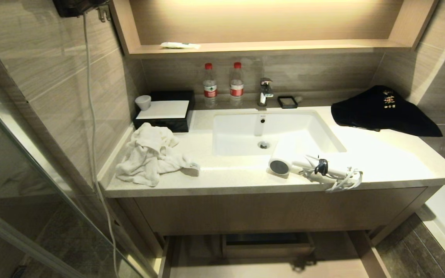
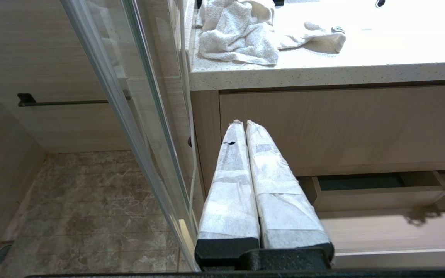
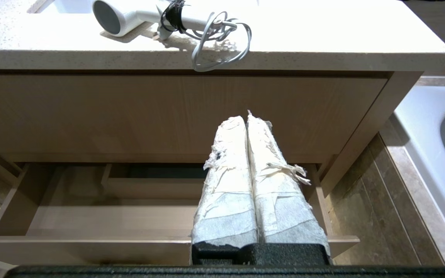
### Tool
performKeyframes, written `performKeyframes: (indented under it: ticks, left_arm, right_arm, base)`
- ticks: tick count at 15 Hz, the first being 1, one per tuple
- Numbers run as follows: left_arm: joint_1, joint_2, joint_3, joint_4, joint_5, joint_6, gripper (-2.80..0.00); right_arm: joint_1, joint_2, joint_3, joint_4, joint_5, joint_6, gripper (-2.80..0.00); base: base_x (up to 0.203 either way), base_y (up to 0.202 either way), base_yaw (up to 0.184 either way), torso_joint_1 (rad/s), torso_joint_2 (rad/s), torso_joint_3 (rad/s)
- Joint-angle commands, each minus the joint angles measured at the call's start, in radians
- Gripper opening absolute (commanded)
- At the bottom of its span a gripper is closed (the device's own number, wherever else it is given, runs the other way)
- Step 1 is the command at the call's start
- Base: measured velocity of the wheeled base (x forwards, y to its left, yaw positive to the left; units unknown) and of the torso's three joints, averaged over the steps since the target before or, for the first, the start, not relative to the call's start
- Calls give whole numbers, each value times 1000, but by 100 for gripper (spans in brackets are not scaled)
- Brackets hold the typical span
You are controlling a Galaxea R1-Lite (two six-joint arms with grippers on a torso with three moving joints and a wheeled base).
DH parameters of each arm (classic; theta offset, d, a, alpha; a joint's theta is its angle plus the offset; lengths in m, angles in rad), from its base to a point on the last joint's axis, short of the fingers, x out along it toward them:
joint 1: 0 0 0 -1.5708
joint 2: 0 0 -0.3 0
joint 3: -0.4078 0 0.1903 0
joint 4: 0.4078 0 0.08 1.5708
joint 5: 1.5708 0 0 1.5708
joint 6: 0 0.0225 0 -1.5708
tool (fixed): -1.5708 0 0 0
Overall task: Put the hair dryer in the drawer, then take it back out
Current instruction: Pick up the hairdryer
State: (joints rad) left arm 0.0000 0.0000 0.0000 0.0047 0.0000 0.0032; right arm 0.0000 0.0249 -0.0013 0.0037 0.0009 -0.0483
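The counter (image 1: 381, 162) fills mid-frame. Below it, at the lower edge, the drawer (image 1: 269, 266) stands pulled out. The hair dryer (image 1: 307, 166) lies on the counter's front edge, right of centre. Left hand (image 2: 243, 122) and right hand (image 3: 247, 116) are clenched empty, level before the cabinet.

A crumpled white towel (image 1: 149, 154) is laid on the countertop (image 1: 392, 162) left of the sink (image 1: 245, 131). Two water bottles (image 1: 223, 85) are stood behind it, beside the faucet (image 1: 265, 92). A black garment (image 1: 381, 112) is draped at right.

No text is legible on anything here.
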Motion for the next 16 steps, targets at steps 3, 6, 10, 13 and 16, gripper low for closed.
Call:
performKeyframes:
  ticks: [3, 6, 10, 13, 16]
  left_arm:
    - [0, 2, 2, 0, 0, 0, -280]
    - [0, 2, 2, 0, 0, 0, -280]
    - [0, 0, 2, 0, 0, 0, -280]
    - [0, 2, 2, 0, 0, 0, -280]
    - [0, 2, 2, 0, 0, 0, -280]
  right_arm:
    - [0, 1, 1, 2, 3, -6, -280]
    - [0, 0, 1, 2, 3, -10, -280]
    - [0, 1, 1, 1, 4, -8, -280]
    - [0, 1, 0, 0, 1, -4, -280]
    - [0, 1, 0, -1, -1, 8, -280]
  base:
    - [0, 0, 0, 0, 0, 0]
    - [0, 0, 0, 0, 0, 0]
    - [0, 0, 0, 0, 0, 0]
    - [0, 0, 0, 0, 0, 0]
    - [0, 0, 0, 0, 0, 0]
